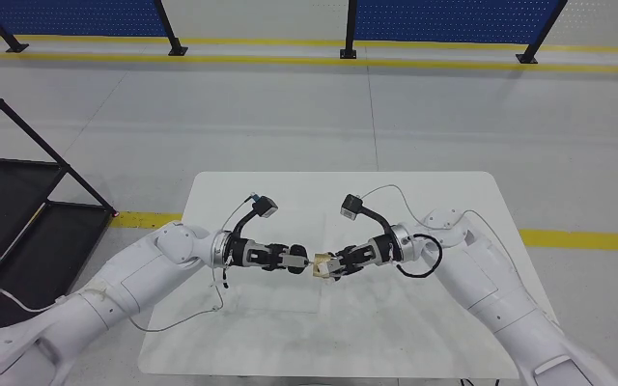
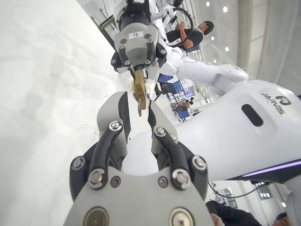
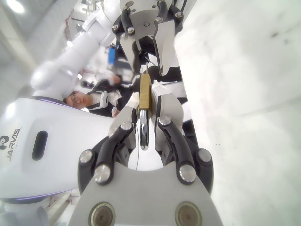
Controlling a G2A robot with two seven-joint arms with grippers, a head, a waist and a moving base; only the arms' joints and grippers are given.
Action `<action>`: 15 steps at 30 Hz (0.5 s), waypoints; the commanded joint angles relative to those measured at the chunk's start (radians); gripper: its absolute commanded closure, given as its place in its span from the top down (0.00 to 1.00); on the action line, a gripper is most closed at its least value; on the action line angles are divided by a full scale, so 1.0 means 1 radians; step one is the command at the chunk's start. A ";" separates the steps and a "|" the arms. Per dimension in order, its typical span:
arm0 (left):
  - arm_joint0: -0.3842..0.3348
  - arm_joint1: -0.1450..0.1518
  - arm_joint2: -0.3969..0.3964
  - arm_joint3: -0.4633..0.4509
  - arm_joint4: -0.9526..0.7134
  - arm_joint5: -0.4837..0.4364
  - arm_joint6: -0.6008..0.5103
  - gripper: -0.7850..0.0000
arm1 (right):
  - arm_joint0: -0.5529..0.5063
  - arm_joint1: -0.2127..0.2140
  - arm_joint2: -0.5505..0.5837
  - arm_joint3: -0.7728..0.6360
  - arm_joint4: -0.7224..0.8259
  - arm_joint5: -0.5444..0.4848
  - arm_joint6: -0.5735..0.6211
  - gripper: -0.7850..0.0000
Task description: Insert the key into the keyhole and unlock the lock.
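A brass padlock [image 3: 144,92] is held above the white table [image 1: 425,328], clamped by its body between the white fingers of my right gripper [image 3: 144,96]. Its steel shackle [image 3: 143,132] points back toward that gripper's palm. A small silver key [image 2: 140,108] sticks out of the padlock's [image 2: 140,90] far end. My left gripper [image 2: 137,101] faces it head-on, open, one finger on each side of the key and neither touching it. From above, the left gripper [image 1: 304,261] and the right gripper [image 1: 331,265] meet tip to tip at the table's middle, with the padlock [image 1: 319,262] between them.
A black rack [image 1: 39,212] stands on the floor off the table's left side. A thin cable [image 1: 208,309] hangs from the left arm over the tabletop. Blue barriers [image 1: 87,14] line the far floor.
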 commanded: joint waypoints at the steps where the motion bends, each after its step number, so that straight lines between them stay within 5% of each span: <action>1: 0.005 -0.002 -0.008 0.001 0.000 0.007 -0.005 0.24 | -0.002 0.001 0.002 -0.005 -0.011 -0.003 -0.005 0.00; 15: 0.039 -0.023 -0.061 0.019 0.007 0.062 -0.031 0.18 | -0.028 0.009 0.024 -0.045 -0.070 -0.005 -0.044 0.00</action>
